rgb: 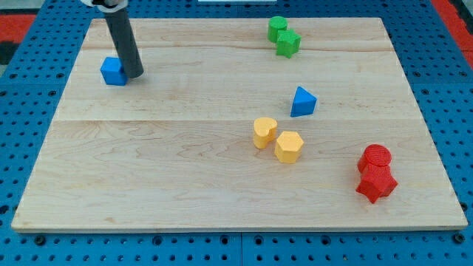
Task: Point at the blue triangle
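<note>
The blue triangle lies right of the board's centre, in the upper half. My tip is far off at the view's upper left, right beside a blue cube, touching or nearly touching its right side. The dark rod rises from the tip up to the view's top edge. A wide stretch of board separates the tip from the blue triangle.
Two green blocks sit together at the view's top, above the triangle. Two yellow blocks lie below and left of it. Two red blocks sit at the lower right. The wooden board lies on a blue pegboard.
</note>
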### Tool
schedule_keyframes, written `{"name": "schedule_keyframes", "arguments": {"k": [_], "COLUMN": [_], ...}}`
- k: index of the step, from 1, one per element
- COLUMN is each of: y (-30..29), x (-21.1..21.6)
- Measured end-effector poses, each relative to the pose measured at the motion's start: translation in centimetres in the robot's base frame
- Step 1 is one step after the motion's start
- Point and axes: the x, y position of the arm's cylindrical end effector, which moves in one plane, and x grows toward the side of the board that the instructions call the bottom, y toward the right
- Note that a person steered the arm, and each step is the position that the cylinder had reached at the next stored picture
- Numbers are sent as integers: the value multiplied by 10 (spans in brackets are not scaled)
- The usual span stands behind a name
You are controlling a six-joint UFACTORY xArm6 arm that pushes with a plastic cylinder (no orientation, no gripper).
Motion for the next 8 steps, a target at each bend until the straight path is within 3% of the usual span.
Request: {"name": "schedule_keyframes", "arguments": {"k": [2, 6, 7, 8], "y": [-7, 307, 363, 366], "x": [0, 15, 60, 85]}}
